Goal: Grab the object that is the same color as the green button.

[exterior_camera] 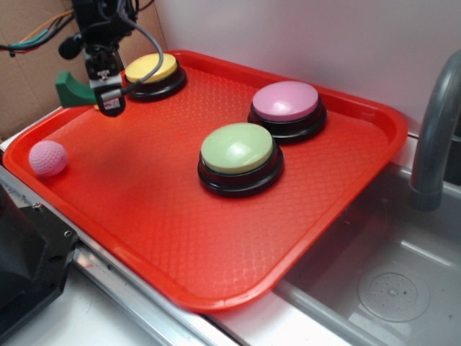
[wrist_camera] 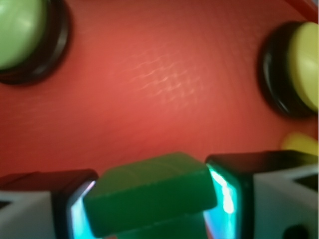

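Note:
My gripper (exterior_camera: 101,92) is shut on the small dark green block (exterior_camera: 72,89) and holds it above the far left part of the red tray (exterior_camera: 173,216). In the wrist view the block (wrist_camera: 152,196) sits clamped between the two fingers (wrist_camera: 227,194), tilted a little. The pale green button (exterior_camera: 238,151) on its black base stands in the middle of the tray, well to the right of the gripper; it also shows at the top left of the wrist view (wrist_camera: 20,35).
A yellow-topped button (exterior_camera: 153,72) stands just behind the gripper and a pink-topped button (exterior_camera: 286,104) at the back right. A pink dimpled ball (exterior_camera: 47,158) lies at the tray's left edge. A sink (exterior_camera: 389,288) and a grey faucet (exterior_camera: 432,137) are on the right.

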`<action>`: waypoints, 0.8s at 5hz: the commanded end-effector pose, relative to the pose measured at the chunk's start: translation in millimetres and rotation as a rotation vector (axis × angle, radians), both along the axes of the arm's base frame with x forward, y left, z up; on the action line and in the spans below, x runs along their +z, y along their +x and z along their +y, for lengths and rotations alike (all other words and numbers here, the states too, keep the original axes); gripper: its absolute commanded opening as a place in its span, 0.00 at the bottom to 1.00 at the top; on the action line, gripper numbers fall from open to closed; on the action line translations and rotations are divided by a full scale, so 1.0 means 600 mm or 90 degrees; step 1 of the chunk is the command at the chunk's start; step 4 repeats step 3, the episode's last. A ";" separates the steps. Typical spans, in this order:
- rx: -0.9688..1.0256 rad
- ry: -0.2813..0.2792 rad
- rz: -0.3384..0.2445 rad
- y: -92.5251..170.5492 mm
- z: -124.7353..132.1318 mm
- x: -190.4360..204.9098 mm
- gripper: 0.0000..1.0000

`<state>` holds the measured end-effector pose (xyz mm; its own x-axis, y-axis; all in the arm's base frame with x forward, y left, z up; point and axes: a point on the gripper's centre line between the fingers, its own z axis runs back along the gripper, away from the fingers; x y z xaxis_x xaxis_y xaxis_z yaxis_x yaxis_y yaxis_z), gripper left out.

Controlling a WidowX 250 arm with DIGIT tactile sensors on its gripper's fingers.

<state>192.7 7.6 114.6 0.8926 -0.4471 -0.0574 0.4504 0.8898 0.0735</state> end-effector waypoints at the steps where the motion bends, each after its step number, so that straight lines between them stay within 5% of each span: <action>1: 0.168 0.002 -0.049 -0.012 -0.060 0.101 0.00; 4: 0.199 0.013 -0.052 0.000 -0.030 0.092 0.00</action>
